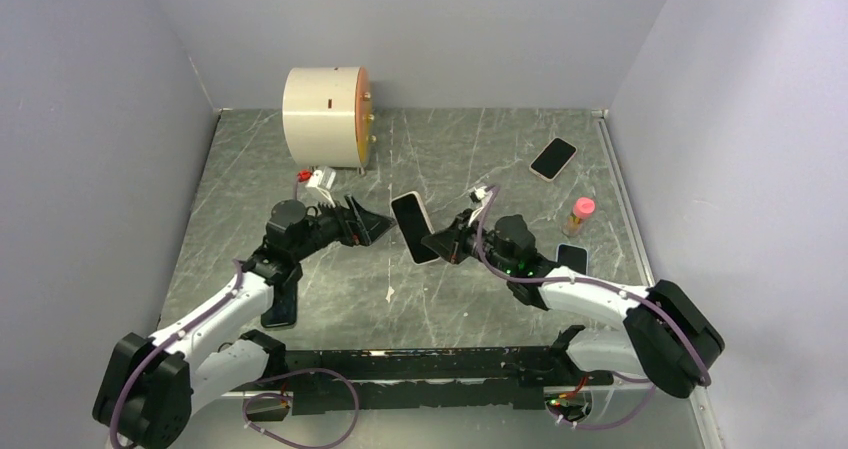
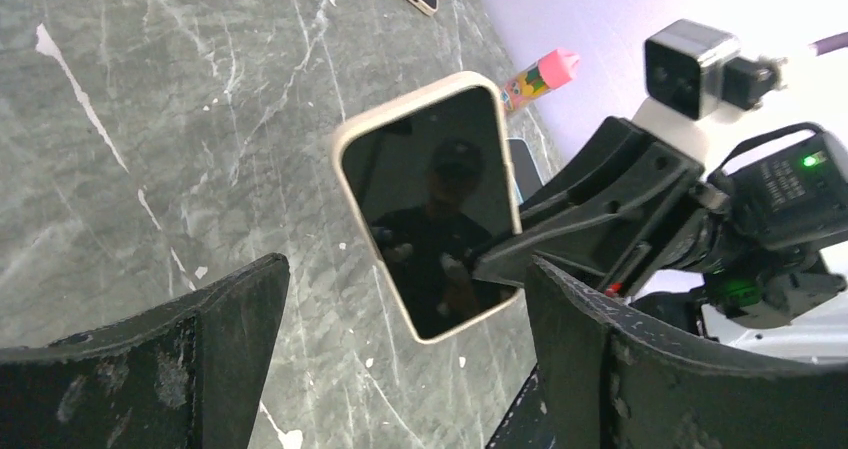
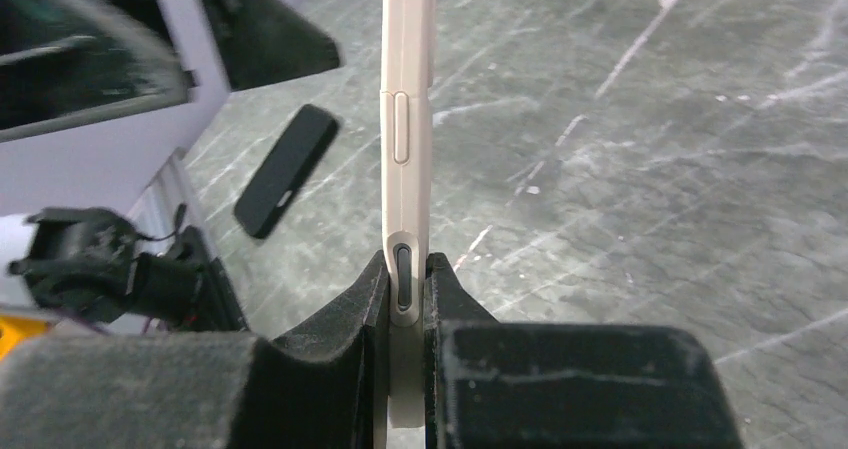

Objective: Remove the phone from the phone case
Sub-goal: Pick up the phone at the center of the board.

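The cream phone case (image 1: 414, 227) has the phone (image 2: 440, 219) seated in it, the dark screen sitting flush inside the pale rim, and the pair is lifted off the marble table (image 1: 480, 299) near its middle. My right gripper (image 1: 432, 241) comes at it from about 4 o'clock and is pinched tight on the case's lower end, one finger on the screen side and one on the back, so from my right wrist I see the case edge-on with its side buttons running away from me. That arm reaches in low from the 5 o'clock corner, its forearm slanting toward the centre. My left gripper (image 1: 378, 224) sits at the case's 9 o'clock, level with it, its jaws spread wide and holding nothing; the screen faces straight into the gap between my left fingers (image 2: 200, 369), just apart from them. The left arm stretches up from 7 o'clock, passing over a black phone (image 1: 281, 309) lying flat on the table.
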`<state>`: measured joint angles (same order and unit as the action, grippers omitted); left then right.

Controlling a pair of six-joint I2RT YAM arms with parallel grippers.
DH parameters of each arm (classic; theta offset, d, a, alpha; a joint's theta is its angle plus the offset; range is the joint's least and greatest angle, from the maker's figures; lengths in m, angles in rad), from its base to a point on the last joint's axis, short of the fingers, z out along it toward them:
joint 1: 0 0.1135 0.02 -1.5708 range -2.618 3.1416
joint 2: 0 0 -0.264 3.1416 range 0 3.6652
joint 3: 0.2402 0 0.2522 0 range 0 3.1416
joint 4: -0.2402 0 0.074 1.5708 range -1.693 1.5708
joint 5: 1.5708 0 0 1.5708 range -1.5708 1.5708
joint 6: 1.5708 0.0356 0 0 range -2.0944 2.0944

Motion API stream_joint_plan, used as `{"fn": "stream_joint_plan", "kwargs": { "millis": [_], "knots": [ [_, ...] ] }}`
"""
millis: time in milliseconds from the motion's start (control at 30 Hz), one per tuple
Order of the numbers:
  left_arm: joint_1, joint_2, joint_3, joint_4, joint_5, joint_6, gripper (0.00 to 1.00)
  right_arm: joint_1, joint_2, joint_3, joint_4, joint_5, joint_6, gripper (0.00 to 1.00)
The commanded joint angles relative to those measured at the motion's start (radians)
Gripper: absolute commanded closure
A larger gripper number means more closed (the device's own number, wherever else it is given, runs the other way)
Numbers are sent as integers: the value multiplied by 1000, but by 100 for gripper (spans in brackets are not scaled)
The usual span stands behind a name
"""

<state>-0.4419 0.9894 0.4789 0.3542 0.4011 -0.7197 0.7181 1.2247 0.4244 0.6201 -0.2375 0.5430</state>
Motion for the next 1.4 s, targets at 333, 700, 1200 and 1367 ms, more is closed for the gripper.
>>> {"fn": "stream_joint_plan", "kwargs": {
  "millis": [333, 700, 1200, 1367],
  "knots": [
    [11, 170, -61, 557, 351, -47, 16, -143, -54, -48, 501, -476, 154, 100],
    [11, 115, -22, 495, 395, -31, 33, -144, 21, 14, 560, -582, 179, 100],
    [11, 146, -23, 603, 399, -158, 55, -144, 106, 59, 596, -638, 210, 100],
    [11, 135, -35, 659, 418, -186, 76, -144, 145, 58, 666, -647, 253, 99]
  ]
}}
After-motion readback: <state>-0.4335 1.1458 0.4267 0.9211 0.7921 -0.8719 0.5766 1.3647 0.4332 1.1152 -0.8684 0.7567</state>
